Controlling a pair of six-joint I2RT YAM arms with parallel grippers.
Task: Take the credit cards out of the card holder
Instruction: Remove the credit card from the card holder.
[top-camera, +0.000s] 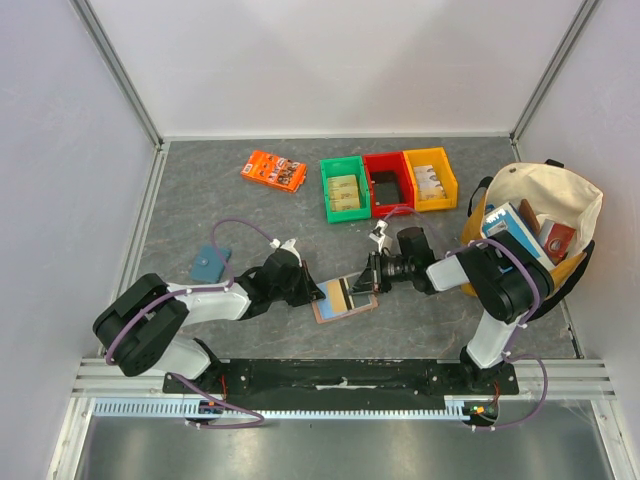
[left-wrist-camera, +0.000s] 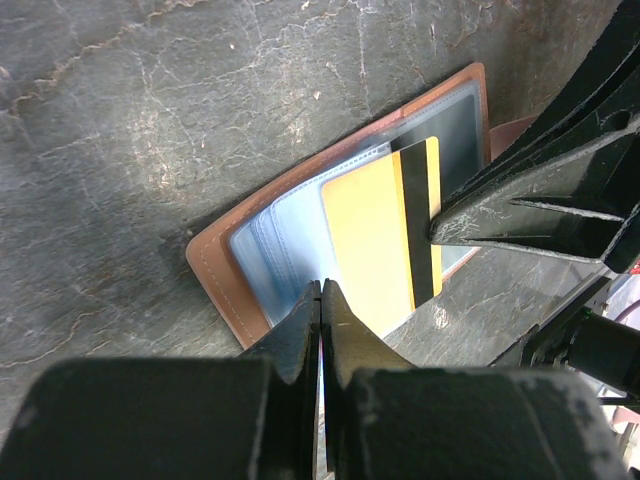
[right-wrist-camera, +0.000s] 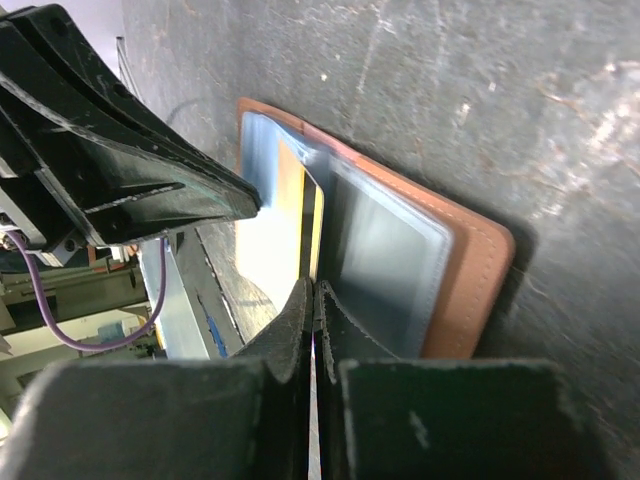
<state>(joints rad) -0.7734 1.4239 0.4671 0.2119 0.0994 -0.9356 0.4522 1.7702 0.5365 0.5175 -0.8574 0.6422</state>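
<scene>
The tan leather card holder (top-camera: 345, 300) lies open on the grey table between my two grippers, its light blue sleeves (left-wrist-camera: 275, 240) facing up. A yellow credit card (left-wrist-camera: 375, 235) with a black stripe sticks partly out of a sleeve. My right gripper (top-camera: 366, 279) is shut with its tips pinching the striped edge of that card (right-wrist-camera: 300, 215); its fingers show in the left wrist view (left-wrist-camera: 520, 215). My left gripper (left-wrist-camera: 321, 292) is shut, its tips resting on the blue sleeve beside the card's corner. It holds nothing that I can see.
Green (top-camera: 344, 187), red (top-camera: 387, 182) and yellow (top-camera: 430, 178) bins stand at the back. An orange packet (top-camera: 273, 171) lies at the back left. A flat teal pouch (top-camera: 208, 263) lies at the left. A cloth bag (top-camera: 540, 225) with items stands at the right.
</scene>
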